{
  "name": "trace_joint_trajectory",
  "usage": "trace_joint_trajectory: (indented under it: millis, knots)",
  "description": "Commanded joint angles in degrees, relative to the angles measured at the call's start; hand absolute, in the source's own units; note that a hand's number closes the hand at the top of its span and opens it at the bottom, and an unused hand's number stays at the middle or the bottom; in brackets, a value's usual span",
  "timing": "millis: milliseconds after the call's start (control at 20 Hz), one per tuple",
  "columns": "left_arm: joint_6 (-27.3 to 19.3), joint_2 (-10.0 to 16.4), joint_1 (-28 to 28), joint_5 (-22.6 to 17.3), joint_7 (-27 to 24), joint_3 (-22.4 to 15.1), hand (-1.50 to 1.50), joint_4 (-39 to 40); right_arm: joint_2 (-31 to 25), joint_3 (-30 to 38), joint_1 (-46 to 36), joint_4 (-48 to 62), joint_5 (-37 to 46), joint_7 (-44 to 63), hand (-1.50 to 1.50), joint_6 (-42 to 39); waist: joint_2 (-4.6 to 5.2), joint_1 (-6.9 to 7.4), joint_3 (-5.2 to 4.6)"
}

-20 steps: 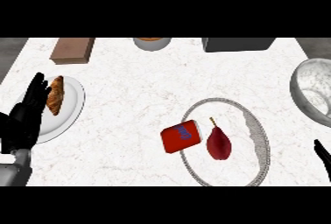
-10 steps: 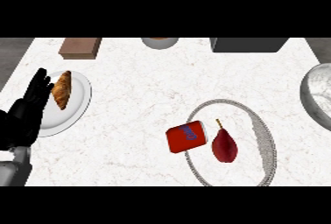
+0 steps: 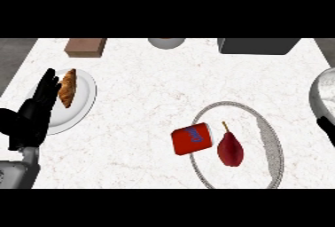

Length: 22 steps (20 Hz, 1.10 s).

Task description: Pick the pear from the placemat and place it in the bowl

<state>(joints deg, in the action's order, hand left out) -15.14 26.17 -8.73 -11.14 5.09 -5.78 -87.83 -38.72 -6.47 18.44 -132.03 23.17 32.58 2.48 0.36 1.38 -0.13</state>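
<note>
Dark red pear [image 3: 230, 148] is seen lying on oval placemat [image 3: 270, 133], near right, w/ red can [image 3: 193, 138] just left of it. At far right, bowl [image 3: 324, 93] is cut off. At left edge, left hand [image 3: 36, 113] is rested, spread; right hand [image 3: 327, 128] state can't be told. Risk: red can could be knocked during grasp.

I see a white marbled surface [image 3: 144, 80] filling the view, evenly lit; grey floor [image 3: 13, 53] at 10 o'clock.

counter [image 3: 144, 80] | plate [image 3: 79, 116]; placemat [image 3: 270, 142]; bowl [image 3: 322, 95]; brown block [image 3: 86, 47]; grey box [image 3: 258, 45]
</note>
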Motion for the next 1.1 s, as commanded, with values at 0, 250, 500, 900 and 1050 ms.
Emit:
trace_joint_trajectory:
  millis: [0,250,500,900,1050]
  knots:
    - [1.6,-0.1,-0.5,-0.6,0.0,1.2,0.0,1.0,-2.4,-1.4,-9.9,4.6,-4.7,7.1,-1.5,-8.9,-0.03,0.0,0.06]
    - [1.6,-1.5,0.0,1.6,-1.4,0.9,0.0,2.3,1.0,-6.7,-19.8,12.4,-7.0,10.0,-1.5,-15.3,-0.18,-0.46,0.09]
    - [3.2,-0.5,-1.7,1.0,-1.8,4.4,0.0,4.9,4.8,-12.1,-21.8,19.0,-5.1,12.7,-1.5,-19.3,-0.2,-0.97,0.1]
    - [4.9,-2.2,2.8,2.9,-2.9,6.0,0.0,1.5,9.4,-15.1,-23.2,21.4,10.1,9.8,-1.5,-16.5,-0.38,-1.19,0.13]
    - [5.1,-2.6,2.5,3.2,0.3,6.5,0.0,-0.6,11.5,-17.5,-21.4,23.0,16.6,8.5,-1.5,-13.6,-0.4,-1.28,0.14]
